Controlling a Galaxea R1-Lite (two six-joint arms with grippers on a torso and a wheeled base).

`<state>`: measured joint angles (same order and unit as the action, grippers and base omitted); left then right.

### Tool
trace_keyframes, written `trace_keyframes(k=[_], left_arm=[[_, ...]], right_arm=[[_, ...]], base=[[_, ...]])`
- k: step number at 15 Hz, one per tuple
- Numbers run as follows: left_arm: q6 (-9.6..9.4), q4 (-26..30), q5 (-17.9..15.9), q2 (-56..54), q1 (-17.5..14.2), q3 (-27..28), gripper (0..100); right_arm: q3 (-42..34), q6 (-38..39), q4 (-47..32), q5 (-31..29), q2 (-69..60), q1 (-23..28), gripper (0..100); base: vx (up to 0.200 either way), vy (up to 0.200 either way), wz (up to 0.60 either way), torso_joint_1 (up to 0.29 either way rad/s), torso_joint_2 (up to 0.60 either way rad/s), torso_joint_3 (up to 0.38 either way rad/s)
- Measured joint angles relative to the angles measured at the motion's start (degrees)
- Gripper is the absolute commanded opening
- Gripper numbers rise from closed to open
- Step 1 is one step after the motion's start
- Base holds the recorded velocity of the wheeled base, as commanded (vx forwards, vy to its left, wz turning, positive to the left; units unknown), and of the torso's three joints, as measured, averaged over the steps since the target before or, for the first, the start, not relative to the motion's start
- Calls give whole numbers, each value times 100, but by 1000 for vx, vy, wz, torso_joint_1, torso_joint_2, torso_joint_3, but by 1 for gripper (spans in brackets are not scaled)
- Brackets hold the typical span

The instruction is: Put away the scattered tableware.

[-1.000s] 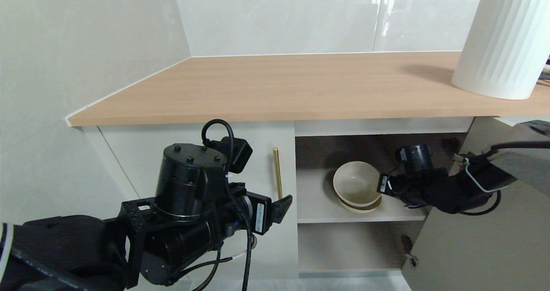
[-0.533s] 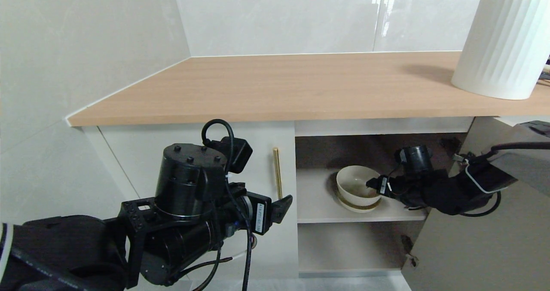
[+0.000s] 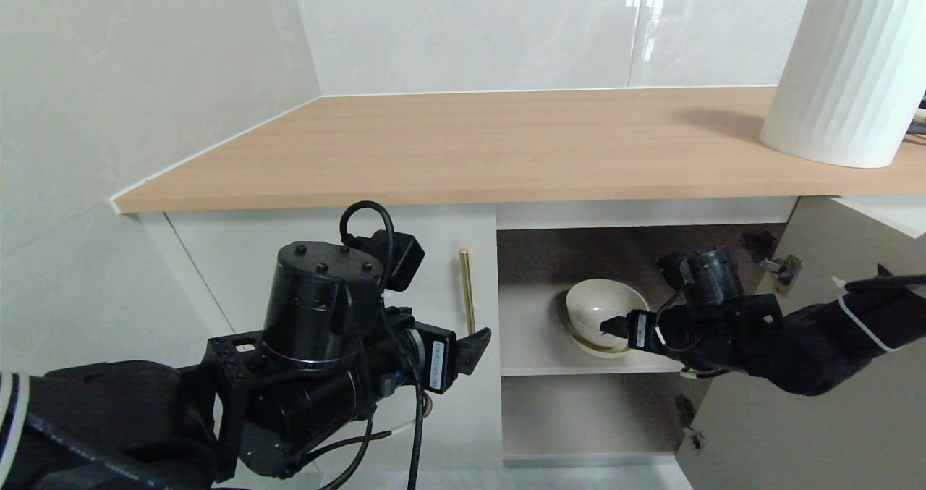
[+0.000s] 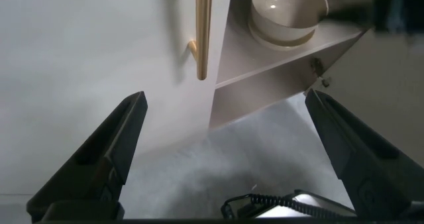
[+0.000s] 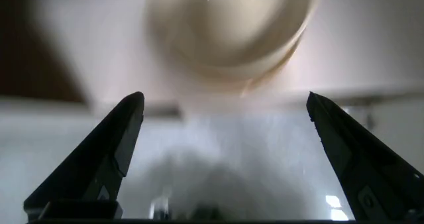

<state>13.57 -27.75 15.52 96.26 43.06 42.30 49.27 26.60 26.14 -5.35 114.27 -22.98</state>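
A cream bowl (image 3: 606, 309) stands upright on a gold-rimmed plate (image 3: 604, 348) on the middle shelf (image 3: 535, 345) of the open cabinet. My right gripper (image 3: 613, 325) is open just in front of the bowl, at the shelf's front edge, and holds nothing. In the right wrist view the bowl (image 5: 228, 25) is a little beyond the open right gripper (image 5: 222, 101). My left gripper (image 3: 477, 345) hangs open and empty before the closed left door, below its gold handle (image 3: 467, 291). The left wrist view looks past the open left gripper (image 4: 225, 101) to the handle (image 4: 202, 32) and the bowl (image 4: 288, 8).
A tall white ribbed container (image 3: 843, 70) stands on the wooden countertop (image 3: 470, 150) at the right. The cabinet's right door (image 3: 796, 417) is swung open beside my right arm. Below the shelf is a lower compartment (image 3: 593, 417).
The right gripper set the tilted bowl upright on the plate, let go, and drew back out of the cabinet toward the shelf's front edge. The left arm stayed still.
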Motion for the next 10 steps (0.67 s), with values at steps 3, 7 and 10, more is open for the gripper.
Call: trace_keyframes(k=[3,7,10], left_arm=[[26,-4,2,0,-4,6,100],[30,0,0,11,-4,0,100],[30,2,-2,33,-6,0,100]], right_arm=[[-193,-13,-450,32,-455,-306,100],[-286,-16,-663,54,-818,-678,100],[-294,-16,-670,54,-892,-709,100]], base=[[-200,0,0,1,2,1],[-200,0,0,4,6,6],[-200,0,0,2,6,2]])
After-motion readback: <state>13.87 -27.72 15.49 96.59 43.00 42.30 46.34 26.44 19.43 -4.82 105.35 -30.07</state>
